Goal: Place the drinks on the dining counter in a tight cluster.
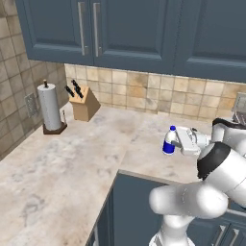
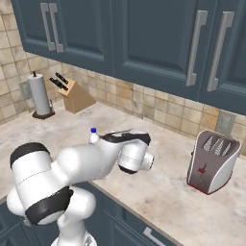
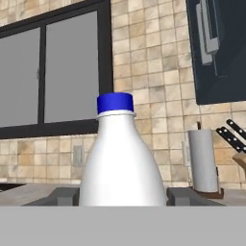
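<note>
Water bottle [image 1: 169, 141], white with a blue cap and blue label, stands upright on the marble counter [image 1: 72, 158] about midway between its front edge and the backsplash, on the stretch right of the corner. We see it close in the hand view [image 3: 121, 158], centred between the two dark fingertips [image 3: 60, 196], which sit low on either side of its body. From the left base view, we note the gripper [image 1: 177, 141] reaching in horizontally from the right, its jaws spread around the bottle; we cannot tell whether the pads actually press on it or stand just clear. In the right base view, the arm hides most of the bottle, leaving the cap and shoulder [image 2: 93, 135] showing above the forearm. Farther back along the counter, toward the tiled corner, we record a wooden knife block [image 1: 83, 104] with dark handles and, to its left, a paper towel roll [image 1: 50, 107] on a dark stand. Well to the right sits a toaster [image 2: 213, 161] against the backsplash. Blue-grey wall cabinets [image 1: 125, 31] hang above.
</note>
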